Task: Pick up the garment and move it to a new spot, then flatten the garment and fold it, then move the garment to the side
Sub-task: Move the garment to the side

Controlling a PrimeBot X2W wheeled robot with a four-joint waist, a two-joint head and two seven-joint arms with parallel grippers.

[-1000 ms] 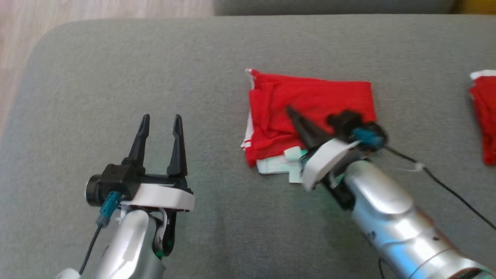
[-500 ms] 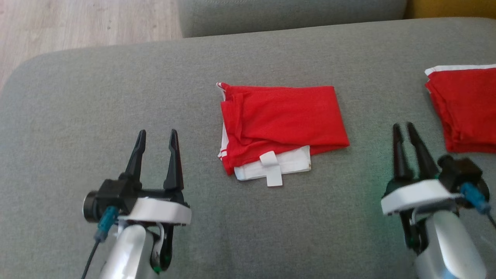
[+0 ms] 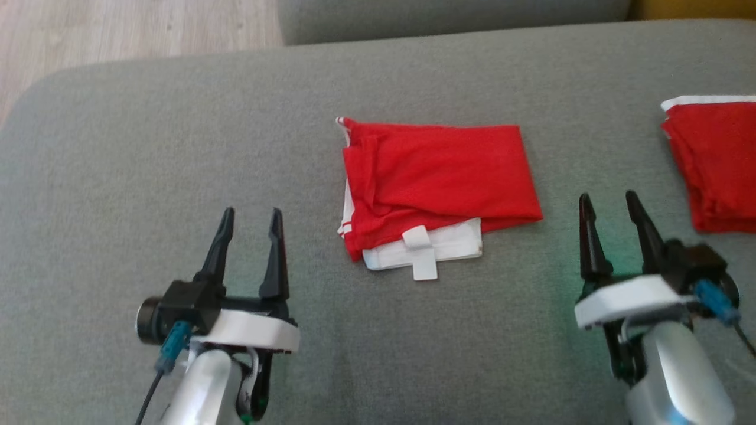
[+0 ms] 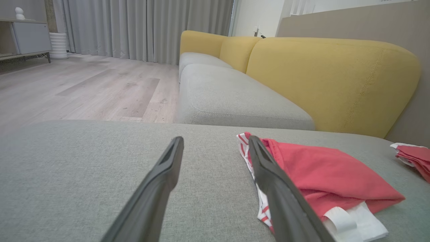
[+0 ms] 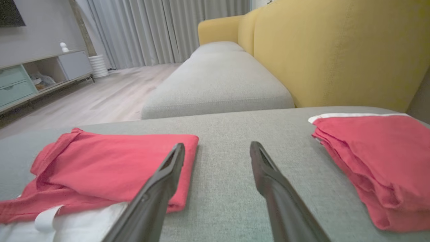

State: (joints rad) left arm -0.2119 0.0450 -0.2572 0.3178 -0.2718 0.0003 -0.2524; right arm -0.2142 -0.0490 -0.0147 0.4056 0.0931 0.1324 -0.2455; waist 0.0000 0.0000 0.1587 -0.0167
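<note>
The right gripper (image 3: pixel 608 198) has let go of the garment (image 3: pixel 440 171) and drawn back to its right, jaws now spread. The left gripper (image 3: pixel 253 212) waits, jaws open too. The garment lies folded on the middle of the cushion (image 3: pixel 177 147), so only the move aside looks left. A red pile (image 3: pixel 717 159) lies at the right. Nothing blocks the way.

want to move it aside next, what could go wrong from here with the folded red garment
1. The folded red garment has a white layer poking out at its near edge; a one-sided pinch may lift only the top layers and undo the fold.
2. A second red garment lies just right of the right claw; moving that way could push them together.
</note>
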